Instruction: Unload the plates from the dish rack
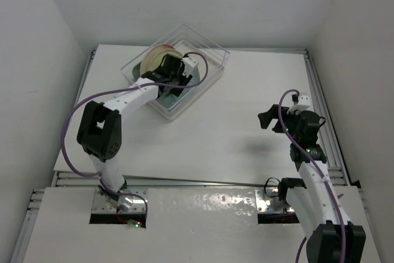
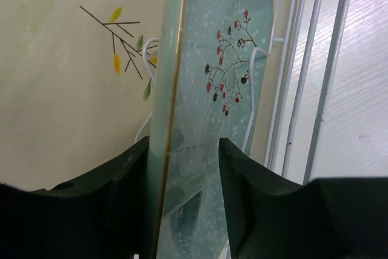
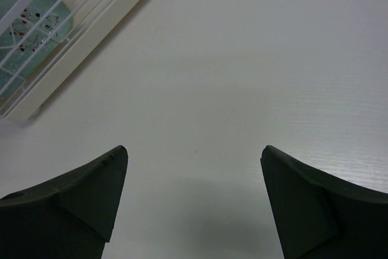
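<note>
**Top view.** The dish rack point(image 1: 212, 50) sits aslant at the back of the counter point(image 1: 246, 90), slightly left of centre. The left claw point(image 1: 172, 77) is down inside the rack, and its arm hides most of the contents. Two cream plates show on edge at the rack's far-left side. The right claw point(image 1: 268, 121) hovers well to the right of the rack, pointing toward it.

**Left wrist view.** Two plates counted.
- The mint plate point(image 2: 224, 59) stands on edge, its long axis running straight away from the claw. Its tree-printed face is turned right, toward the rack's white wire bars point(image 2: 315, 89). Its near end is cut off.
- The cream plate is just to its left, sprig face showing, mostly cropped.
- The left claw is partly open, one finger on either side of the mint plate. Whether it pinches, cannot tell.

**Right wrist view.** The right claw is spread wide with nothing in it, above bare counter. A rack corner shows at upper left, with one mint plate behind the wires, cropped.
</note>
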Controlling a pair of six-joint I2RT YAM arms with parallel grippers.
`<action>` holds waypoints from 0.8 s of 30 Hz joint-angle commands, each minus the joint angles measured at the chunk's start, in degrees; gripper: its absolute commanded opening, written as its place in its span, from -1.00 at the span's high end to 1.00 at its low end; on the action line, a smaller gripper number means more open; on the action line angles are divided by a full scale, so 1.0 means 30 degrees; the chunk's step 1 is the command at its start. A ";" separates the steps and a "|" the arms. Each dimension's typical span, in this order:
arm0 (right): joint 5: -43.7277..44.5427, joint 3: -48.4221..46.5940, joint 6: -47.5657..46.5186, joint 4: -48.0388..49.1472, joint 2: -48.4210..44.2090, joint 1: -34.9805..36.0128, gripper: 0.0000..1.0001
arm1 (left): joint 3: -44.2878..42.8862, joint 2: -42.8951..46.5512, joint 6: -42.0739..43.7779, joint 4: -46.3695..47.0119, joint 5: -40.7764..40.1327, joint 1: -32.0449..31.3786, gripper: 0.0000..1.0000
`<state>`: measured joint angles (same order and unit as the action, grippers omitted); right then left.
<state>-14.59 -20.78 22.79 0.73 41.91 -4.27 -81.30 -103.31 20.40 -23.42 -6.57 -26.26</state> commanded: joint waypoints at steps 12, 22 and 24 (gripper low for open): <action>0.0322 0.0275 -0.0094 0.0430 -0.0231 0.0047 -0.80 | -0.4659 0.0363 -0.2847 -0.1626 0.1690 0.0082 1.00; 0.0439 0.0304 -0.0710 0.0196 -0.0552 0.0018 -0.84 | -0.2403 -0.0047 -0.1265 -0.0572 0.1135 0.0111 1.00; 0.0410 0.0187 -0.0856 0.0079 -0.0553 0.0047 -0.85 | -0.2490 -0.0076 -0.1264 -0.0543 0.1077 0.0111 0.72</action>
<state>-13.69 -20.03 21.61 0.69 40.97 -4.27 -90.30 -102.87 15.57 -24.91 -2.42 -26.41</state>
